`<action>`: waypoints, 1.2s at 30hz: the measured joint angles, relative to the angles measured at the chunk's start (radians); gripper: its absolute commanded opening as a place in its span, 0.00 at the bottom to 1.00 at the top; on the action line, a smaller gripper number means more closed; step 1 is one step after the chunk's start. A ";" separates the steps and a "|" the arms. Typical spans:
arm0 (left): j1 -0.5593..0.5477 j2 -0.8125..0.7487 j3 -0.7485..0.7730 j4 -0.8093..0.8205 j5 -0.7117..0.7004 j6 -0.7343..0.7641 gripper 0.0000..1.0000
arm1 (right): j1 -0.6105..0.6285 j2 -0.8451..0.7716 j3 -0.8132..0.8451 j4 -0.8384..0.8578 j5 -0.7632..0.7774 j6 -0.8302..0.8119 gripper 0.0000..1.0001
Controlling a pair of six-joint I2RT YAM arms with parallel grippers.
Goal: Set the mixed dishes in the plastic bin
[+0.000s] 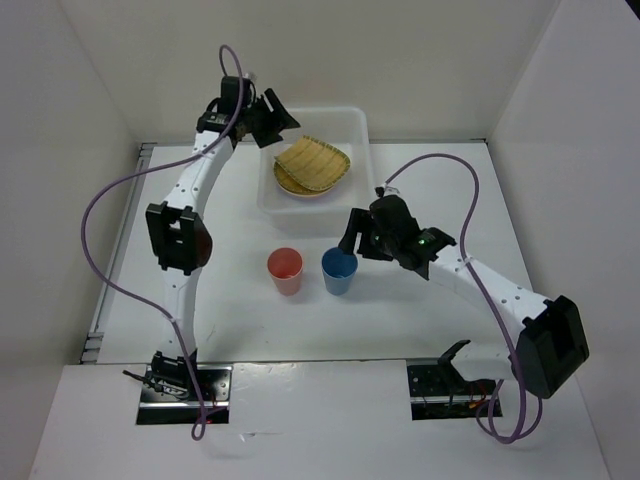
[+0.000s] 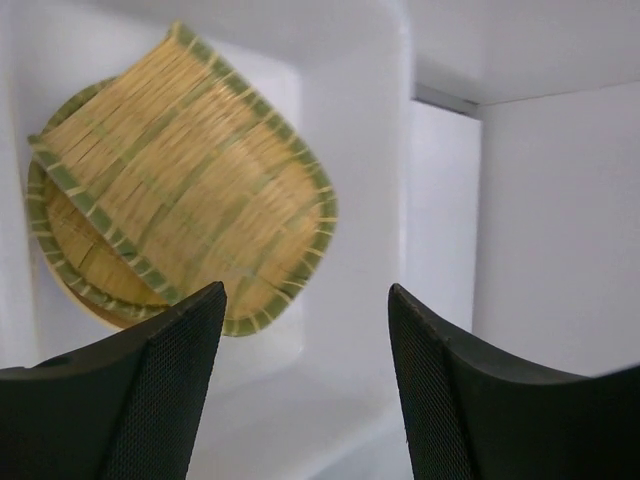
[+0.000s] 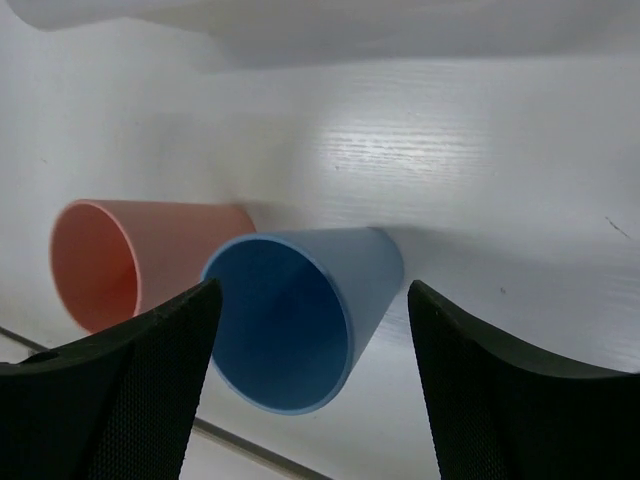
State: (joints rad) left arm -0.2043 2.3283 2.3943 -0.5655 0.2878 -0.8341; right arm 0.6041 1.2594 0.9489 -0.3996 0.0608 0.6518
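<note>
White desk (image 1: 430, 200) w/ white walls round it. Left pincer (image 2: 305, 300) hangs released over the plastic bin (image 1: 340, 125), nothing btwn its jaws. Just ahead of it the squarish woven tray (image 2: 190, 180) lies tilted on the round woven tray (image 2: 75, 265), both inside the bin. Right pincer (image 3: 315, 300) is released too, jaws either side of the upright blue cup (image 3: 290, 330); prob. no contact, hard to tell. Red cup (image 3: 110, 260) stands just beside the blue one, off to that pincer's left in the wrist view.

High overview, close wrist views, common blue cup (image 1: 339, 270)
</note>
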 measured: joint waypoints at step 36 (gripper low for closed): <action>0.242 -1.194 -0.723 0.140 0.160 0.128 0.85 | 0.137 0.132 0.426 -0.388 0.182 -0.040 0.00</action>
State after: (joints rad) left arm 0.0380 1.1339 1.6718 -0.4259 0.4480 -0.7059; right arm 0.7410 1.3918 1.3746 -0.7879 0.2424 0.6121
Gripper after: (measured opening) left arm 0.850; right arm 0.027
